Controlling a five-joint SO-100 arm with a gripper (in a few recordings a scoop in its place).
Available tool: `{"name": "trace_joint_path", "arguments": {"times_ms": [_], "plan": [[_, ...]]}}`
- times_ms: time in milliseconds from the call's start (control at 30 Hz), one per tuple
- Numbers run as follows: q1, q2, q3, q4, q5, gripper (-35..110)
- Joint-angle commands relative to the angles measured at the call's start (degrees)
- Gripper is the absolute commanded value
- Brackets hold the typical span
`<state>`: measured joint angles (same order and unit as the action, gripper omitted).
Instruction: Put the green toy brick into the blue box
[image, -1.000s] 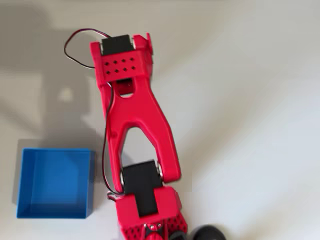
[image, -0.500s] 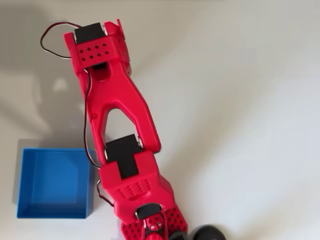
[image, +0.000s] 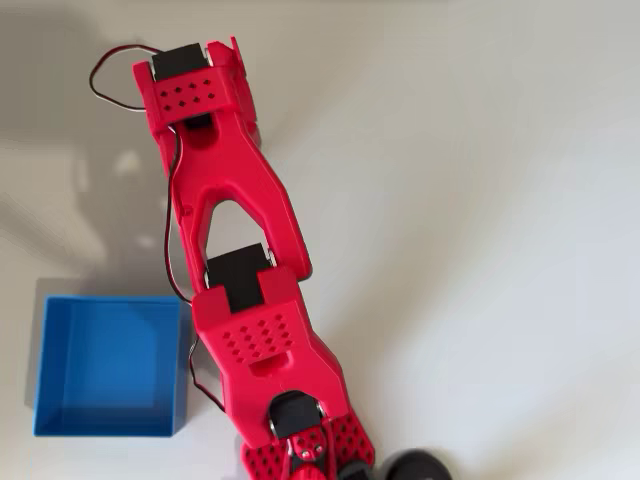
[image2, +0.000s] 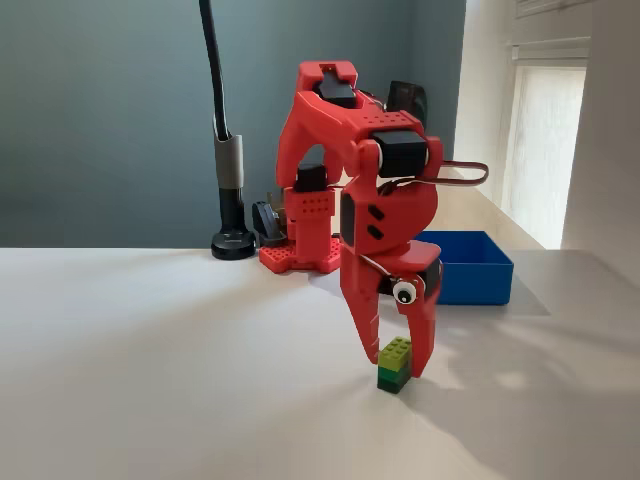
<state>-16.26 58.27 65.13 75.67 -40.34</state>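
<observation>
Downward reaches the red arm, its gripper parted around the green toy brick.

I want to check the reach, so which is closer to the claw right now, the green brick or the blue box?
The green brick: it sits between the claw's tips, while the blue box stands apart behind.

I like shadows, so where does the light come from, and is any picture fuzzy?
In the fixed view, daylight enters from the window at right; the hand around the green toy brick throws a soft shadow towards the lower right. In the overhead view, grey arm shadows lie upper left, beyond the blue box. Both views look slightly soft.
</observation>
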Motion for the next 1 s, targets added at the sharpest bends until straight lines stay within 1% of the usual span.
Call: {"name": "trace_joint_path", "arguments": {"times_ms": [0,333,567,667,967], "plan": [[-0.4,1.1,-2.8,0.6,0.2,0],[-0.4,1.8,-2.6,0.6,2.5,0],[0.4,2.6,2.0,1.1,3.6,0],[-0.8,8.0,3.3,1.7,4.5,0],[-6.4,28.8,14.9,1.5,7.1,0]]}}
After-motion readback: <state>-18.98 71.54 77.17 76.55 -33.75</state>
